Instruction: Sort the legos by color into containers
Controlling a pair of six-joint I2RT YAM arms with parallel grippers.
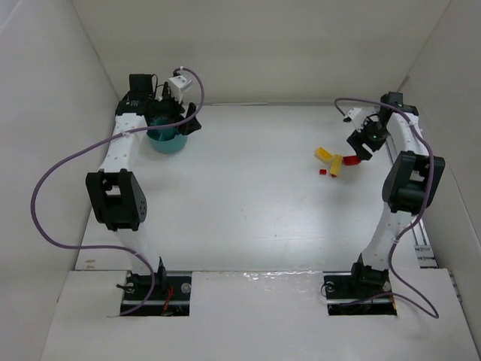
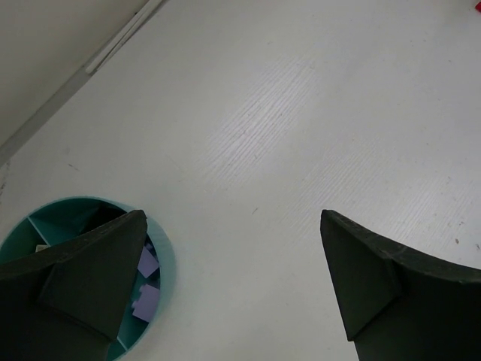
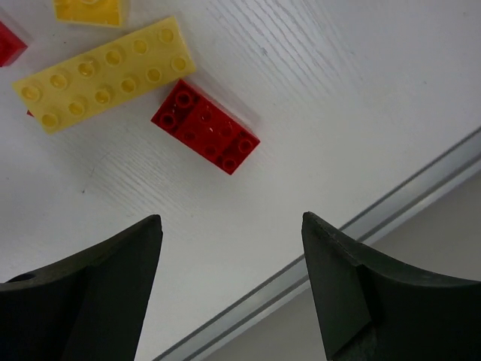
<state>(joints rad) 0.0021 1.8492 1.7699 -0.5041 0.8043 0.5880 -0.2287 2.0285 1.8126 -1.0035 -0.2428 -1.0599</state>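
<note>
- Teal plastic bowl [image 1: 167, 143] sits at the far left corner of the table [image 1: 248, 203]. It is split inside into wedge compartments, and two pale purple bricks [image 2: 148, 265] lie together in one wedge, so that colour looks sorted.
- Left pincer [image 2: 231, 218] hangs just above the bowl's right rim, its fingers spread wide with nothing between them. One finger is over the compartments and the other over bare table. My reading is that it waits there as the drop-off side, well apart from the loose pieces.
- Loose bricks lie in a small cluster at the far right of the table. A long yellow brick [image 3: 105, 75] has two rows of studs, and a shorter red brick [image 3: 205, 128] lies just beside its end. A second yellow piece [image 3: 89, 9] and a red scrap [image 3: 6, 41] are cut off at the frame edge.
- Right pincer [image 3: 231, 218] hovers low over that cluster, fingers spread and empty, with the red brick just ahead of the gap. It looks lined up to take red next, close to the table's edge rail [image 3: 376, 218].
</note>
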